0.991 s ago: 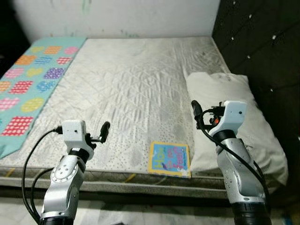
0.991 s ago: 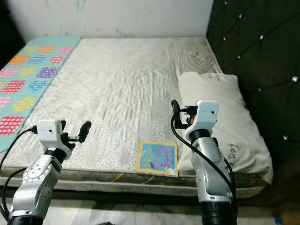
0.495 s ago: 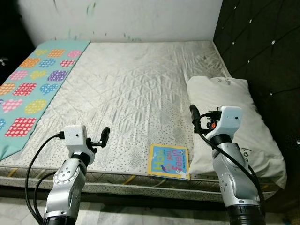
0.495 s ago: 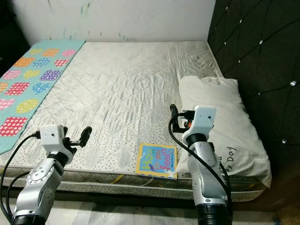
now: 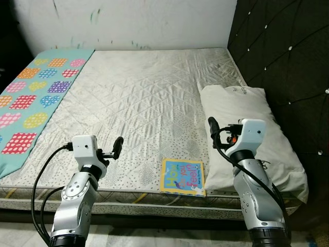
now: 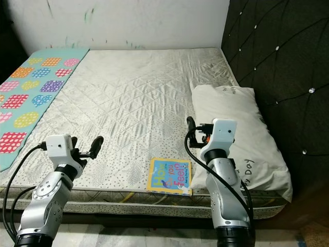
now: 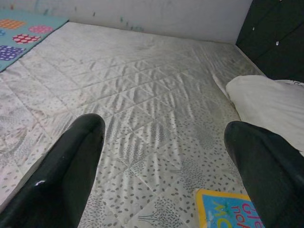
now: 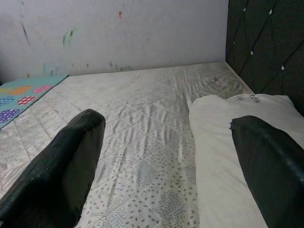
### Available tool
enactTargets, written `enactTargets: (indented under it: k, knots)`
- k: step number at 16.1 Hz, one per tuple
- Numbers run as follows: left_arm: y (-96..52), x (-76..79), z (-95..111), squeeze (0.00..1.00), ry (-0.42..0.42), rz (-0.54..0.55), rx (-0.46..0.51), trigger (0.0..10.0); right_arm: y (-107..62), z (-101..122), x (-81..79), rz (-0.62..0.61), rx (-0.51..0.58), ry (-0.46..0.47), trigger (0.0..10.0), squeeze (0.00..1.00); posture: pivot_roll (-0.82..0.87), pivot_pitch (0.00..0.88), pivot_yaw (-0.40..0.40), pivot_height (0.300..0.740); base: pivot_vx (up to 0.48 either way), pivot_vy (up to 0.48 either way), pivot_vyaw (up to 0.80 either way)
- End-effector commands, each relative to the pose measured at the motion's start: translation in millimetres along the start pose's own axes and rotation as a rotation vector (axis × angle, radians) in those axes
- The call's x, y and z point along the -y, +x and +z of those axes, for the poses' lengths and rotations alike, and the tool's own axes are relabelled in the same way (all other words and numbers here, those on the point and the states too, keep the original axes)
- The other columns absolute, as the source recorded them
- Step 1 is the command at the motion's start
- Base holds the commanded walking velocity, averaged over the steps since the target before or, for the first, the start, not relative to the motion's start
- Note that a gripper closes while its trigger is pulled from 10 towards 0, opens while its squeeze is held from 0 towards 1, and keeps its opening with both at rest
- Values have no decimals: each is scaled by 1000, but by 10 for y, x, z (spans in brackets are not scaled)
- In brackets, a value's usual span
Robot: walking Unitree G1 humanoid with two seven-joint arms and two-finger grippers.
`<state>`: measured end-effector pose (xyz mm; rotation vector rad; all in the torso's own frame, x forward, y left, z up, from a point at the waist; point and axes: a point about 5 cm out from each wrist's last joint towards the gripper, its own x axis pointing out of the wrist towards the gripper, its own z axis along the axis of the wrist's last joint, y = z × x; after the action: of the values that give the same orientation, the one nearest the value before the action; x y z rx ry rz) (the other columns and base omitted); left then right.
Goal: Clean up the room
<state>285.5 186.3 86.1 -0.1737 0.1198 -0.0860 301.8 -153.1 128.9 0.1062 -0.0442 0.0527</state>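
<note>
1. A bare quilted mattress (image 5: 144, 98) is lying before the robot, its far edge running along a white wall (image 5: 128, 23) marked with small paint smudges.
2. A dark tufted headboard (image 5: 282, 56) is standing along the mattress's right edge.
3. A book (image 5: 183, 176) with a yellow border and a blue cover is lying flat at the mattress's near edge, right of the middle, just beside the pillow's near left corner.
4. A white pillow (image 5: 247, 123) is lying along the right edge, against the headboard, with some handwriting on its case.
5. A teal blanket (image 5: 31, 98) with coloured dotted patches is covering the left edge of the mattress, from the far corner toward the near one.
6. The left tool (image 5: 117, 147) is hovering over the near edge, left of the book and apart from it, fingers (image 7: 71, 175) spread wide and holding nothing.
7. The right tool (image 5: 212, 127) is hovering above the pillow's left edge, beyond the book, its fingers (image 8: 61, 171) also spread wide and empty.
8. Both silver arms are reaching up from the bottom of the head views, black cables looping beside them.
</note>
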Motion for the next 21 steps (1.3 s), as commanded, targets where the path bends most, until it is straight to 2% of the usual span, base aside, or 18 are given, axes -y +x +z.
enactTargets:
  k: [1,13,21]
  knots:
    - [-5,-39,-16,0,-11,14,-11,10000,3,3,-28,11,5,-3,10000,0,-218,0,63,740,0,322,0]
    - [-1,-40,-39,0,-22,23,-18,10000,-15,-53,-7,14,-22,-15,10000,0,-219,0,58,740,0,0,0]
    - [11,-46,-46,0,-39,21,-28,10000,-30,-43,36,-5,-18,-34,10000,0,-225,0,58,740,0,480,0]
